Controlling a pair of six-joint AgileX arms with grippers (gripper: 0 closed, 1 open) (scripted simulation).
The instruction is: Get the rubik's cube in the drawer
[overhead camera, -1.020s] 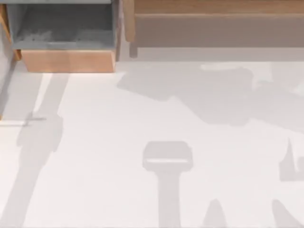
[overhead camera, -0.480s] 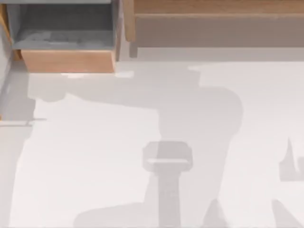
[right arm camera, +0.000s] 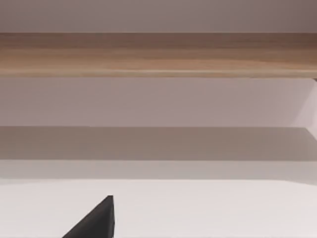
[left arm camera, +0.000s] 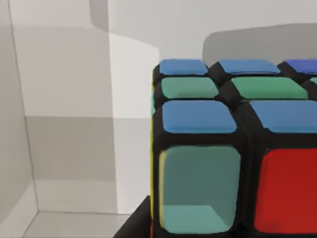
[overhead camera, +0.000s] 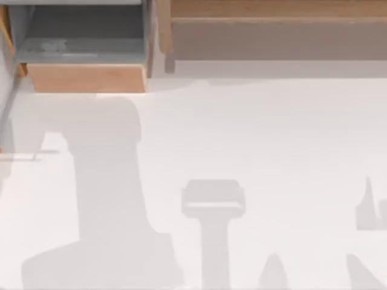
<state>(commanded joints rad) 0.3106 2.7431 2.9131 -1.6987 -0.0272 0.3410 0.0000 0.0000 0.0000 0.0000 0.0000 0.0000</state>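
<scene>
The rubik's cube [left arm camera: 233, 148] sits very close in the left wrist view, showing blue, green and red stickers on a black grid. My left gripper [left arm camera: 228, 229] is shut on it, with one dark fingertip [left arm camera: 136, 224] at its lower edge. Plain grey walls meeting in a corner lie behind the cube. The drawer [overhead camera: 86, 77] stands pulled open at the table's far left, with a tan front panel and a grey inside. A dark part of my right gripper [right arm camera: 96, 220] hangs over the white table, facing the long shelf.
A long brown wooden shelf [overhead camera: 272, 24] runs along the back right, also seen as the shelf [right arm camera: 158, 54] in the right wrist view. A broad arm shadow [overhead camera: 106, 181] lies on the white table below the drawer front.
The broad arm shadow on the table has swept from the right and middle over to the left, ending just below the drawer front. The drawer and shelf have not moved.
</scene>
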